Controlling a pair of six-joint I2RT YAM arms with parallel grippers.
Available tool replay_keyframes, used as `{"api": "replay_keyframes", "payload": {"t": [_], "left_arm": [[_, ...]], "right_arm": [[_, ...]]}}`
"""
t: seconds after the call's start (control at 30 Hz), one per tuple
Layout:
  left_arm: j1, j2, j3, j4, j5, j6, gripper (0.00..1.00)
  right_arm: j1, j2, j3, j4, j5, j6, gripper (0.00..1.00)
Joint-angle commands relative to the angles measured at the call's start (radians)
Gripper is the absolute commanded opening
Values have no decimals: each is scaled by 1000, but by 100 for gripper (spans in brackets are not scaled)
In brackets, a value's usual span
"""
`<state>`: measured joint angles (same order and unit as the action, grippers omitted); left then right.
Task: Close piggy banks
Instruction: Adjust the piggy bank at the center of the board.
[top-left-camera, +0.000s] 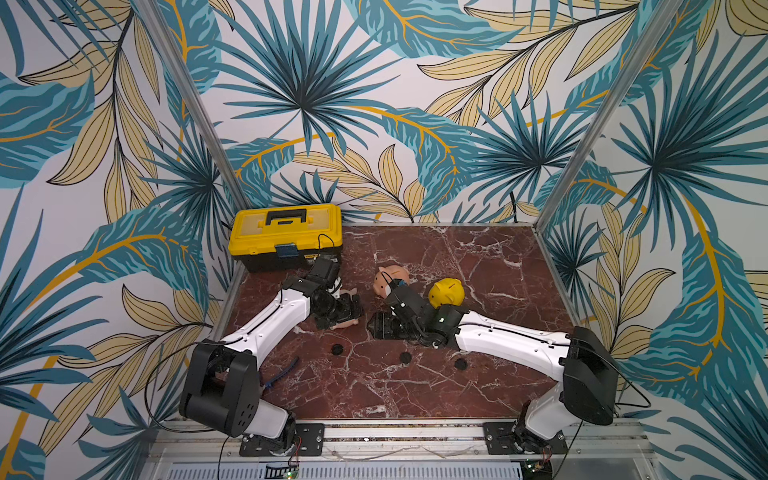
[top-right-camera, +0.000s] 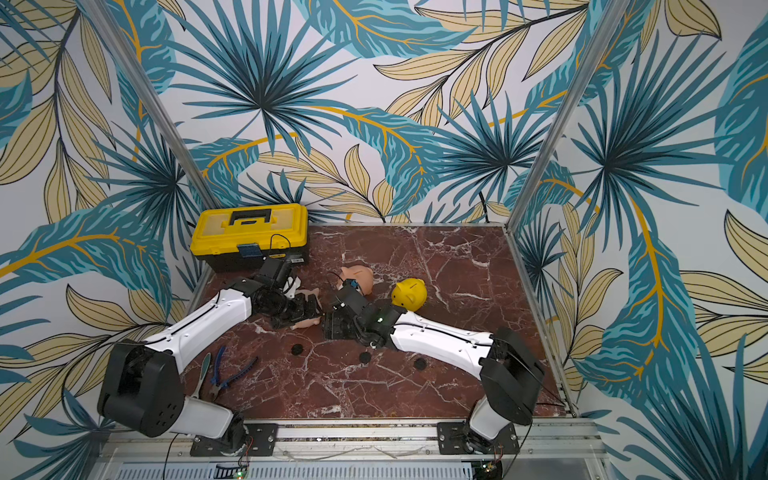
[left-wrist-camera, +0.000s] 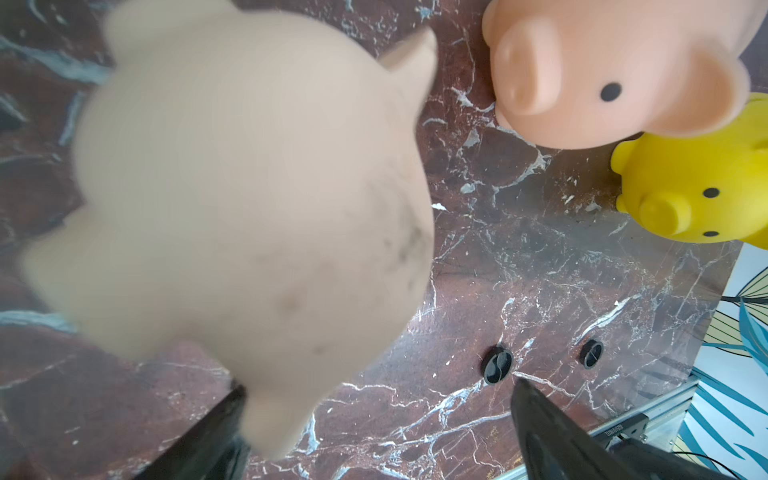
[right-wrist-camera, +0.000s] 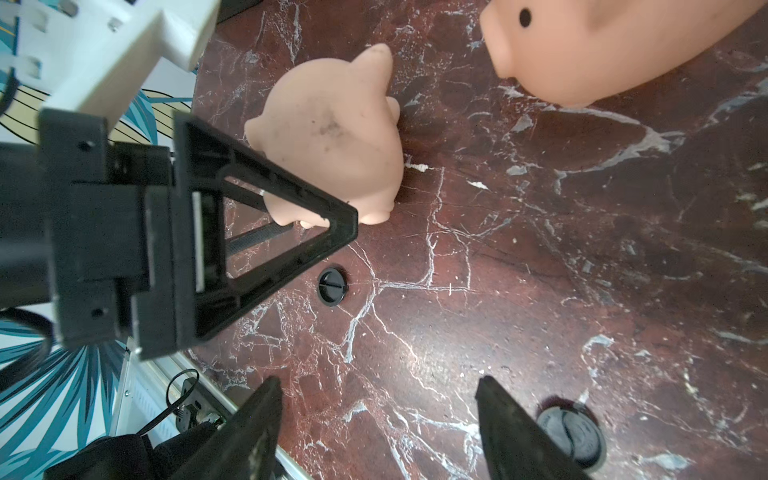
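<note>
A yellow toolbox sits at the far left of a red marble counter. The left arm stretches from the near left corner toward the middle, with its wrist bent down. The left fingers are spread wide around a pale pink piggy bank lying on its side. One finger is close against it and the other stands clear, so it is not clamped.

Three black plugs lie loose in a row on the near side. No bank looks closed yet, and all three are left to do.

A pink piggy bank stands farther back. The right fingers hover low near the pale bank, partly open and empty. A yellow piggy bank stands further right. The right arm reaches in low from the near right corner.
</note>
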<state>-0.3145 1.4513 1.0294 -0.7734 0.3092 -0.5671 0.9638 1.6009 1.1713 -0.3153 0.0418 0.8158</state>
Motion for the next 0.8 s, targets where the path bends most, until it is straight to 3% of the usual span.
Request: {"api": "replay_keyframes", "payload": {"t": [0.0,0.3,0.4,0.77], "left_arm": [[-13,-48,-34,23,28,-32,96],[-26,-130,-52,49,65,-58,96],[-16,-169,-16,-13,33,-37,96],[111,-234,-3,-43,8,56,96]], "right_arm": [[-2,-33,-29,-18,21,10,75],[3,-45,-53,-8,26,35,73],[21,-27,-34,-31,49,42,70],[129,152,107,-11,62,78,59]]}}
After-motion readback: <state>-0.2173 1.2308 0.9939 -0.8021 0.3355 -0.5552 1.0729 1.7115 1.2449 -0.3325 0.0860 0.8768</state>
